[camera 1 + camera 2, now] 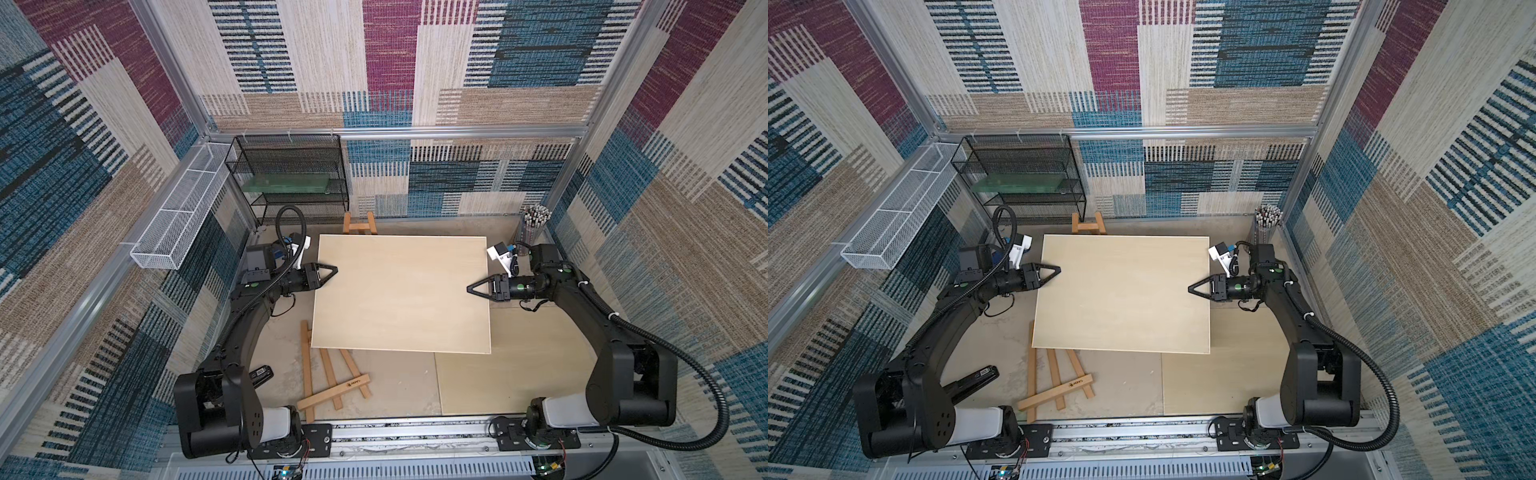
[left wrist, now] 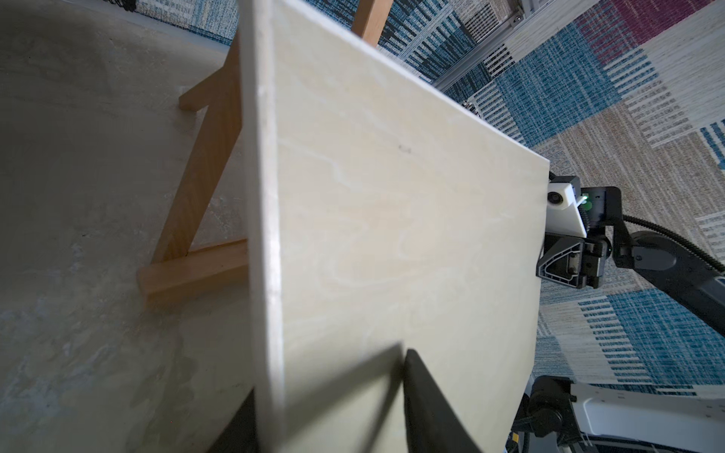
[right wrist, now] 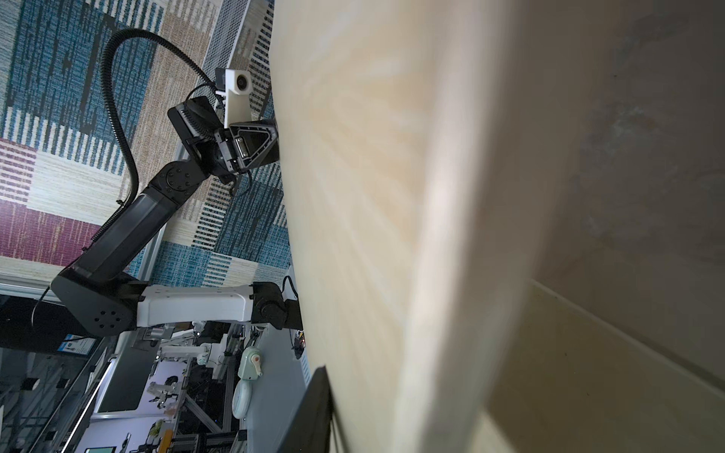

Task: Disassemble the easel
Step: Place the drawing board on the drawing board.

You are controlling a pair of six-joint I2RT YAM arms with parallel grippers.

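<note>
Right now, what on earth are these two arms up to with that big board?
They are taking an easel apart. The left gripper is clamped on one side edge of the pale wooden board. The right gripper sits over the opposite edge, though how firmly it grips is unclear. The board is held above the wooden easel frame, whose ends poke out past the board's near and far edges.

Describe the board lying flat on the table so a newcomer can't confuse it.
Find the right arm's base. Directly beyond it, in the table's near right corner, lies the flat board. Unlike the raised board above the easel, it lies flush on the surface, partly hidden under that board's corner.
</note>
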